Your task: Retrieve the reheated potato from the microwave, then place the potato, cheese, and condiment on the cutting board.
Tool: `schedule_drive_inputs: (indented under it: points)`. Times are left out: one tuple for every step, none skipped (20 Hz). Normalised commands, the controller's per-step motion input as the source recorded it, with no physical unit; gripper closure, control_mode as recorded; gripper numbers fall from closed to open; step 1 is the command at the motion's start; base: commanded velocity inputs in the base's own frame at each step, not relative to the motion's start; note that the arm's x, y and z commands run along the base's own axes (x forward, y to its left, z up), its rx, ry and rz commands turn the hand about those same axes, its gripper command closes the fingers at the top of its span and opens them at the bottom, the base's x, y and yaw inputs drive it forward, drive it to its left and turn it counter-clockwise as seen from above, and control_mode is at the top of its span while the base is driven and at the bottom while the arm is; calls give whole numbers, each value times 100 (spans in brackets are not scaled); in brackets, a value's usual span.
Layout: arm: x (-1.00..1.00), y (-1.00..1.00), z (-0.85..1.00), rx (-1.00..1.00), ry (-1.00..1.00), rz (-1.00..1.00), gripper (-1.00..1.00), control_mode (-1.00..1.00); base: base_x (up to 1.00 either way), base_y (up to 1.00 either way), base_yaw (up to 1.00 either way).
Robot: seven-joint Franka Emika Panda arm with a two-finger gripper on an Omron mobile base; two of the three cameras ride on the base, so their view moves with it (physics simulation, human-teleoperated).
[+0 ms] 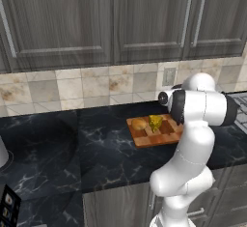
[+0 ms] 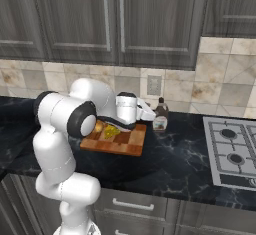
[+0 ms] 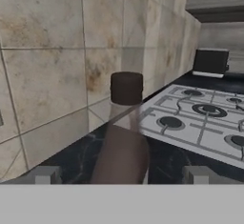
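The gripper point(image 3: 121, 174) is standing wide, holding nothing, with the condiment point(image 3: 123, 137) between its tips near the counter's point(image 2: 190, 164) back edge. The potato point(image 1: 139, 123) and cheese point(image 1: 155, 122) are lying on the board point(image 1: 157, 135).

counter point(image 2: 180, 164) black marble | on it: cutting board point(image 2: 131, 146), condiment point(image 2: 160, 115), cooktop point(image 2: 231, 151)

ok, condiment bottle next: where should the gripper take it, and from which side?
Grip the condiment on its wide brown body, below the narrow neck and dark cap. It stands upright on the counter right of the cutting board, so come in level from the board side. The gripper is open, fingertips either side of the body.
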Motion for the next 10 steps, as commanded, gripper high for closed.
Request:
schedule_drive_inputs:
  points:
    - [11, -12, -17, 0, 0, 0, -100, -100, 0, 0, 0]
    - [12, -12, -16, 0, 0, 0, -100, -100, 0, 0, 0]
    - [10, -14, -15, 0, 0, 0, -100, -100, 0, 0, 0]
    - [10, -13, -16, 0, 0, 0, -100, -100, 0, 0, 0]
    - [7, -11, -14, 0, 0, 0, -100, -100, 0, 0, 0]
    - [7, -11, -15, 0, 0, 0, -100, -100, 0, 0, 0]
    - [5, -12, -13, 0, 0, 0, -100, -100, 0, 0, 0]
    - [5, -14, -13, 0, 0, 0, -100, -100, 0, 0, 0]
    - [4, -16, -12, 0, 0, 0, -100, -100, 0, 0, 0]
    - [5, -16, -13, 0, 0, 0, -100, -100, 0, 0, 0]
